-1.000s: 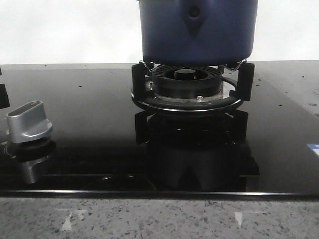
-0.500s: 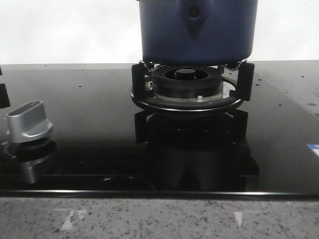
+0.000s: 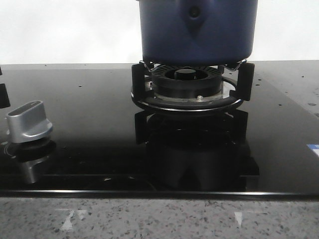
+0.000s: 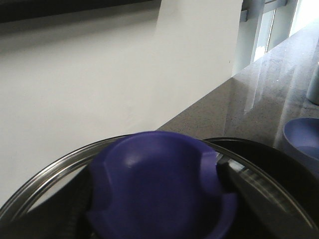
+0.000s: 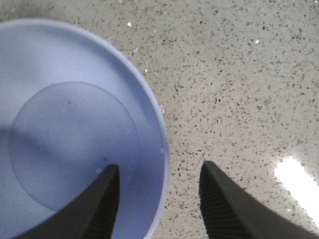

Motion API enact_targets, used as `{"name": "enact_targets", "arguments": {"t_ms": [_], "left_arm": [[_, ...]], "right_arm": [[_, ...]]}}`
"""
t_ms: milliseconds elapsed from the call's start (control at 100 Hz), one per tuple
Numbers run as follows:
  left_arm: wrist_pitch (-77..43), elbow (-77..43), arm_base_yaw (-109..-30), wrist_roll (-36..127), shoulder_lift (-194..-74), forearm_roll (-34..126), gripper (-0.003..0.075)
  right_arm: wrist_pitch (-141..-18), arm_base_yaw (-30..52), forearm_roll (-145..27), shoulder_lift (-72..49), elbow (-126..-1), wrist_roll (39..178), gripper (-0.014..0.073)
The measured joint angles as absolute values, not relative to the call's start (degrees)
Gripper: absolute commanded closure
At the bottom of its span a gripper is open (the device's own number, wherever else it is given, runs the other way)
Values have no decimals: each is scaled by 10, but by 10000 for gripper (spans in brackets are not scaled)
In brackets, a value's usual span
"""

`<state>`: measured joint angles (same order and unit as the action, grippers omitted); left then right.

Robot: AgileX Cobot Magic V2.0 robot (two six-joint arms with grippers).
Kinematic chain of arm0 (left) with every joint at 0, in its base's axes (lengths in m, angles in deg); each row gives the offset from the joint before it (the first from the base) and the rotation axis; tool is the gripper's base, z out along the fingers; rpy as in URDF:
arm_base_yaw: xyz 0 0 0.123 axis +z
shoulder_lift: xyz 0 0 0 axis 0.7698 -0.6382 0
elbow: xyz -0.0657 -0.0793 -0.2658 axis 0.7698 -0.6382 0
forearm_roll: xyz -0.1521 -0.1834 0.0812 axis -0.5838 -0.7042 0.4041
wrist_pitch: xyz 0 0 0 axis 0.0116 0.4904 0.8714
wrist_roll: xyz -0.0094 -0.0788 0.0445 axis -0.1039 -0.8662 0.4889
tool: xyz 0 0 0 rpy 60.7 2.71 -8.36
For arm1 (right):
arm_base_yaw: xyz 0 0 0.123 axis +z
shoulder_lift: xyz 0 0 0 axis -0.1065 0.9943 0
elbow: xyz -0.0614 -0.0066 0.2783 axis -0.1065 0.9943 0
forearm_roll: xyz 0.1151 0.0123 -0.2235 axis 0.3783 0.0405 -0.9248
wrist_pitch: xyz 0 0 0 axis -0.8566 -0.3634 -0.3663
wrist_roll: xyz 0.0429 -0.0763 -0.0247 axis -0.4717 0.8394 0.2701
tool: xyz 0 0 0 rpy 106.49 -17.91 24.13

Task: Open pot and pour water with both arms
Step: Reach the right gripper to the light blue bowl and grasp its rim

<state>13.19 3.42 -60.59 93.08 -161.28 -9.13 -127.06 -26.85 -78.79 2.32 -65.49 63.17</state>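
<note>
The dark navy-blue pot (image 3: pixel 197 30) stands on the black burner ring (image 3: pixel 187 87) at the back centre; its top is cut off by the front view. No gripper shows in the front view. In the left wrist view my left gripper (image 4: pixel 154 199) is shut on the purple-blue lid knob (image 4: pixel 159 184), with dark fingers (image 4: pixel 249 194) on either side. The lid's steel rim (image 4: pixel 45 181) curves around the knob. My right gripper (image 5: pixel 159 199) is open over a light blue bowl (image 5: pixel 70 124), one finger inside the rim and one outside over the counter.
A silver stove knob (image 3: pixel 29 122) sits at the left on the black glass cooktop (image 3: pixel 89 149). Speckled stone counter (image 5: pixel 239 74) surrounds the bowl. The bowl also shows in the left wrist view (image 4: pixel 304 137). A white wall stands behind.
</note>
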Motion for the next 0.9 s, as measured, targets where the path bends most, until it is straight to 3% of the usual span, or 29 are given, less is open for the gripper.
{"name": "enact_targets", "arguments": {"t_ms": [310, 560, 900], "left_arm": [[133, 34, -606, 931, -1613, -91, 406], [133, 34, -606, 931, -1613, -91, 406], [133, 34, -606, 931, -1613, -91, 406]], "right_arm": [[-1266, -272, -763, 43, -655, 630, 267], [-1254, -272, -760, 46, -655, 630, 418], [-1242, -272, -759, 47, -631, 630, 429]]}}
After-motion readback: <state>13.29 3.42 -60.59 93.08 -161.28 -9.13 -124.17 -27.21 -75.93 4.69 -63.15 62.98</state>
